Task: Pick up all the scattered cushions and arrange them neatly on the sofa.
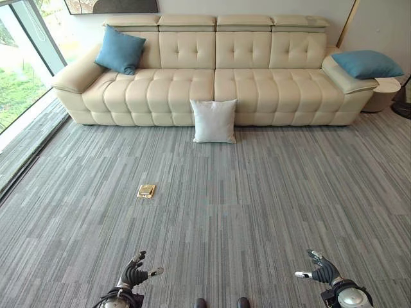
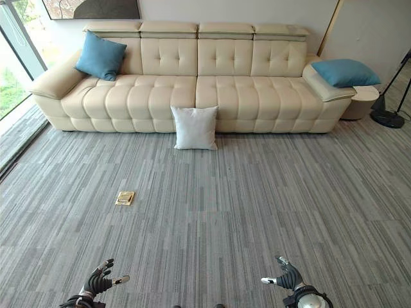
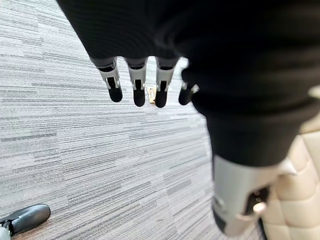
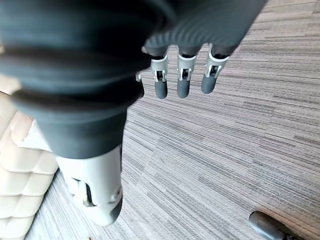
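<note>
A white cushion (image 1: 214,120) is propped against the sofa (image 1: 212,83) front, far ahead of both relaxed, empty hands, left (image 1: 134,274) and right (image 1: 323,271); no writing is seen

White cushion (image 1: 214,120) upright against sofa (image 1: 212,77) front, blue cushions (image 1: 120,50) on both ends
</note>
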Controlling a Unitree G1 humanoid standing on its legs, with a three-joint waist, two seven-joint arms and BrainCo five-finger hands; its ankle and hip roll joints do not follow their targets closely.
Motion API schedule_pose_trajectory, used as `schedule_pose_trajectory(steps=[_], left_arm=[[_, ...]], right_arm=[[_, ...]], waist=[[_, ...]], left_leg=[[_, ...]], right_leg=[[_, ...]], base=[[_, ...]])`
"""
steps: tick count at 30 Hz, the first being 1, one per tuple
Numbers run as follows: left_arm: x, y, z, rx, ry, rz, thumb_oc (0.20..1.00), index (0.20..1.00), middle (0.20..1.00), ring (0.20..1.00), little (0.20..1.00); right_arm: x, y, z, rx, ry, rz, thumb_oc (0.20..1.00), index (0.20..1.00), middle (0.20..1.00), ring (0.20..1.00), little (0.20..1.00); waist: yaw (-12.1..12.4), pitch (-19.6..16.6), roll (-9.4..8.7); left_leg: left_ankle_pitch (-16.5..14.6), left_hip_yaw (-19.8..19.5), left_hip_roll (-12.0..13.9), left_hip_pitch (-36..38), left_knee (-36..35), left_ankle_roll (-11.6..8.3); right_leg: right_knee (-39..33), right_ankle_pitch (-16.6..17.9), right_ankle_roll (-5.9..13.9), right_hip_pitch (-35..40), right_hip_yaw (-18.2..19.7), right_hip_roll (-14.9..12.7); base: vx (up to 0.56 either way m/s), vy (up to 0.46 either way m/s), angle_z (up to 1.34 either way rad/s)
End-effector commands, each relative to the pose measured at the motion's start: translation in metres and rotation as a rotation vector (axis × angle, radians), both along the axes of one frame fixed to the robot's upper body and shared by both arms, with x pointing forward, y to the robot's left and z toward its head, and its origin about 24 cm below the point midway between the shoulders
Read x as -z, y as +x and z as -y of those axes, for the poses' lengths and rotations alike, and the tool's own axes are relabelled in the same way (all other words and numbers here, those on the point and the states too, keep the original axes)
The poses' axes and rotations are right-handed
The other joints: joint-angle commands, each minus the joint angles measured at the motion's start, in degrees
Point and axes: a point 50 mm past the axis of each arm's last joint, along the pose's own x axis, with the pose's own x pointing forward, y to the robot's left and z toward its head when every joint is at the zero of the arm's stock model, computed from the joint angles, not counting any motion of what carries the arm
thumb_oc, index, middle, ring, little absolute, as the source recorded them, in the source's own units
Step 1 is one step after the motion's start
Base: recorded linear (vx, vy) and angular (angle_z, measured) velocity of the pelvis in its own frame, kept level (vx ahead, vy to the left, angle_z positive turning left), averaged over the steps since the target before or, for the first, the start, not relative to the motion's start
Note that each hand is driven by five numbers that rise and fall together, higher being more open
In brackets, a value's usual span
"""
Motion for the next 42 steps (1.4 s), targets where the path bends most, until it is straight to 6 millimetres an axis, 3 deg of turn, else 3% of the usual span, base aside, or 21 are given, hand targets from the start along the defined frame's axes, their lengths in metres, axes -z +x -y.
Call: schedule_pose_trajectory(steps=[1, 10, 21, 24, 25, 26, 27, 30, 31, 34, 36, 39, 40, 41, 42], left_arm=[[-0.014, 0.02, -0.013, -0.023, 0.021, 0.089, 1.0, 1.0, 1.0, 1.0, 1.0], [-0.017, 0.022, -0.008, -0.02, -0.007, 0.118, 1.0, 1.0, 1.0, 1.0, 1.0], [-0.032, 0.042, -0.008, -0.039, -0.031, 0.213, 1.0, 1.0, 1.0, 1.0, 1.0], [-0.038, 0.048, -0.008, -0.043, -0.04, 0.25, 1.0, 1.0, 1.0, 1.0, 1.0], [-0.04, 0.052, -0.011, -0.035, -0.032, 0.252, 1.0, 1.0, 1.0, 1.0, 1.0], [-0.04, 0.052, -0.01, -0.023, -0.025, 0.245, 1.0, 1.0, 1.0, 1.0, 1.0], [-0.039, 0.052, -0.009, -0.018, -0.028, 0.244, 1.0, 1.0, 1.0, 1.0, 1.0], [-0.037, 0.052, -0.007, -0.018, -0.037, 0.239, 1.0, 1.0, 1.0, 1.0, 1.0], [-0.035, 0.053, -0.004, -0.021, -0.041, 0.234, 1.0, 1.0, 1.0, 1.0, 1.0], [-0.034, 0.055, 0.0, -0.003, -0.036, 0.227, 1.0, 1.0, 1.0, 1.0, 1.0], [-0.033, 0.052, 0.003, 0.017, -0.042, 0.221, 1.0, 1.0, 1.0, 1.0, 1.0], [-0.025, 0.044, 0.01, 0.026, -0.063, 0.185, 1.0, 1.0, 1.0, 1.0, 1.0], [-0.025, 0.045, 0.011, 0.037, -0.066, 0.181, 1.0, 1.0, 1.0, 1.0, 1.0], [-0.023, 0.045, 0.012, 0.041, -0.063, 0.171, 1.0, 1.0, 1.0, 1.0, 1.0], [-0.024, 0.049, 0.015, 0.056, -0.067, 0.176, 1.0, 1.0, 1.0, 1.0, 1.0]], right_arm=[[-0.01, 0.014, 0.006, 0.01, -0.01, 0.07, 1.0, 1.0, 1.0, 1.0, 1.0], [-0.008, 0.011, 0.005, 0.05, 0.013, 0.068, 1.0, 1.0, 1.0, 1.0, 1.0], [-0.013, 0.035, -0.002, 0.058, 0.022, 0.111, 1.0, 1.0, 1.0, 1.0, 1.0], [-0.017, 0.045, -0.01, 0.036, 0.039, 0.14, 1.0, 1.0, 1.0, 1.0, 1.0], [-0.022, 0.056, -0.019, -0.01, 0.044, 0.165, 1.0, 1.0, 1.0, 1.0, 1.0], [-0.025, 0.06, -0.022, -0.032, 0.045, 0.179, 1.0, 1.0, 1.0, 1.0, 1.0], [-0.027, 0.062, -0.024, -0.043, 0.046, 0.188, 1.0, 1.0, 1.0, 1.0, 1.0], [-0.026, 0.061, -0.023, -0.044, 0.042, 0.183, 1.0, 1.0, 1.0, 1.0, 1.0], [-0.027, 0.063, -0.024, -0.055, 0.042, 0.189, 1.0, 1.0, 1.0, 1.0, 1.0], [-0.028, 0.061, -0.025, -0.069, 0.041, 0.193, 1.0, 1.0, 1.0, 1.0, 1.0], [-0.027, 0.056, -0.023, -0.067, 0.043, 0.187, 1.0, 1.0, 1.0, 1.0, 1.0], [-0.028, 0.049, -0.016, -0.056, 0.038, 0.189, 1.0, 1.0, 1.0, 1.0, 1.0], [-0.03, 0.049, -0.013, -0.045, 0.036, 0.198, 1.0, 1.0, 1.0, 1.0, 1.0], [-0.03, 0.048, -0.012, -0.032, 0.037, 0.197, 1.0, 1.0, 1.0, 1.0, 1.0], [-0.03, 0.049, -0.01, -0.026, 0.036, 0.198, 1.0, 1.0, 1.0, 1.0, 1.0]], waist=[[-0.6, -0.3, -2.12], [-0.5, 0.3, -2.36], [0.4, 1.5, -2.94], [1.1, 2.0, -3.19], [0.8, 3.7, -2.91], [0.5, 4.4, -2.67], [-0.1, 4.8, -2.42], [-0.9, 5.3, -2.08], [-1.7, 5.8, -2.09], [-2.9, 6.1, -1.86], [-2.9, 5.4, -2.02], [-3.2, 3.8, -0.14], [-3.4, 3.7, -0.46], [-3.5, 3.7, -0.62], [-3.2, 4.3, -1.2]], left_leg=[[-6.5, -1.9, -0.2, 2.3, 1.3, -1.39], [-7.3, -2.4, -0.2, 2.1, 2.2, -1.3], [-10.3, -1.2, -2.2, -2.5, 8.6, 0.19], [-11.7, -1.4, -3.4, -3.9, 10.1, 1.68], [-13.3, -2.1, -3.9, -2.5, 10.8, 2.69], [-14.4, -1.8, -3.8, -0.4, 10.5, 2.95], [-14.9, -2.2, -3.8, 1.7, 9.7, 2.87], [-15.3, -3.2, -3.8, 3.7, 9.2, 2.53], [-15.7, -4.3, -4.0, 5.6, 8.9, 2.0], [-16.3, -5.8, -3.6, 8.6, 8.6, 1.02], [-16.9, -7.0, -3.8, 9.6, 9.1, 0.34], [-8.0, -6.3, -0.9, 7.4, 18.2, -5.8], [-3.8, -4.5, 0.4, 4.3, 24.7, -7.48], [-2.3, -3.2, 1.1, 3.0, 27.3, -7.74], [-3.3, -1.3, 1.3, -0.2, 29.9, -6.5]], right_leg=[[0.3, -5.5, 3.71, 1.2, 1.3, -1.2], [1.2, -6.4, 3.54, 1.3, 0.6, -1.3], [6.5, -7.3, 4.69, -2.6, 1.9, -2.7], [12.7, -7.3, 6.83, -6.4, 3.1, -3.8], [23.8, -4.4, 8.64, -12.4, 2.6, -4.4], [25.0, -3.5, 7.93, -15.1, 0.5, -4.8], [22.2, -3.0, 7.47, -17.5, -2.1, -4.9], [18.7, -2.8, 7.4, -18.8, -3.9, -4.6], [14.4, -1.8, 7.51, -20.8, -5.9, -4.6], [11.9, -0.7, 7.58, -22.1, -6.4, -3.9], [10.8, -0.3, 6.61, -20.5, -6.1, -4.1], [11.2, -1.9, 3.36, -16.0, -6.8, -1.7], [10.8, -3.6, 1.91, -13.9, -6.7, -1.5], [10.6, -4.7, 1.09, -12.7, -6.5, -1.1], [10.3, -6.3, 0.33, -10.2, -5.6, -0.9]], base=[[0.0, 0.0, 0.0], [0.03, 0.002, 0.01], [0.05, 0.085, -0.02], [0.1, 0.212, -0.22], [0.27, 0.3, -0.42], [0.39, 0.197, -0.14], [0.29, 0.038, 0.03], [0.3, -0.037, 0.17], [0.41, -0.116, 0.3], [0.32, -0.116, 0.31], [0.37, -0.215, 0.63], [0.47, -0.327, 0.76], [0.34, -0.264, 0.33], [0.36, -0.28, 0.05], [0.31, -0.214, -0.2]])
